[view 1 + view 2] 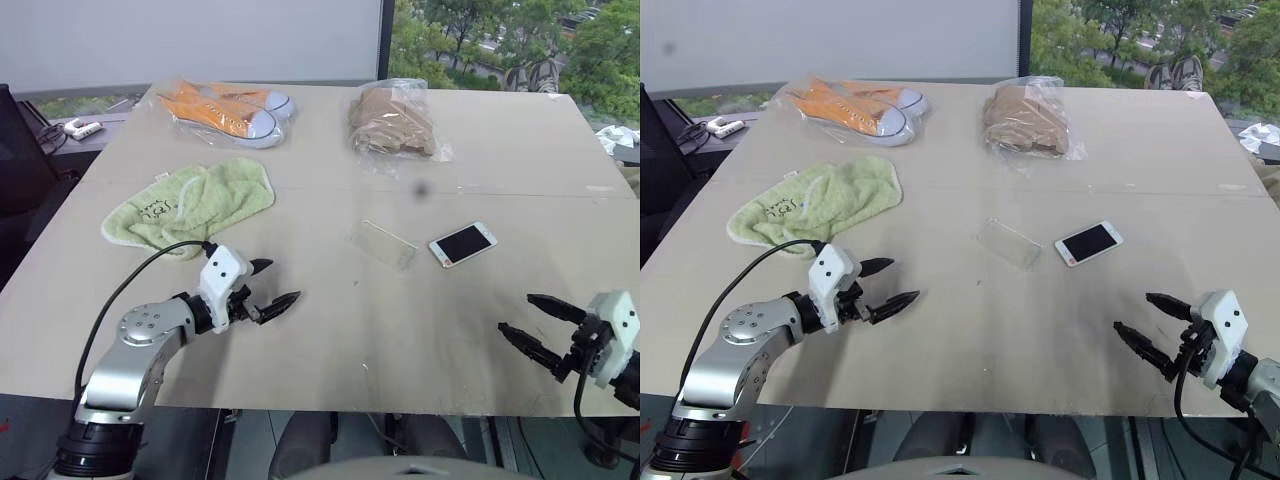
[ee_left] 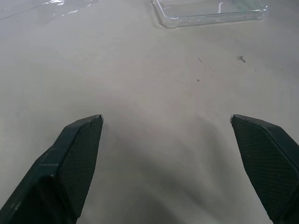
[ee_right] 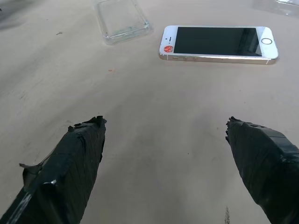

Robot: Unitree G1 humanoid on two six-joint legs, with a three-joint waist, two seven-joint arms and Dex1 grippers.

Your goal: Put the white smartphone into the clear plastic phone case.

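Lying apart on table (image 1: 330, 330): white smartphone (image 1: 462, 244), clear plastic phone case (image 1: 384, 244); left gripper (image 1: 268, 287), right gripper (image 1: 528, 320) spread wide, empty.

clear plastic phone case (image 2: 210, 11) cropped

I worked over a large beige table (image 1: 330, 340), its top made of two boards meeting at a seam across the far half. Behind its far edge I saw a pale wall panel (image 1: 190, 35) on the left, bounded by a dark vertical frame (image 1: 385, 40). To the right of that frame a window (image 1: 500, 40) showed green trees in daylight. At the far left, a white power strip (image 1: 82, 129) lay on a grey ledge beside a dark object. Light was even and diffuse.
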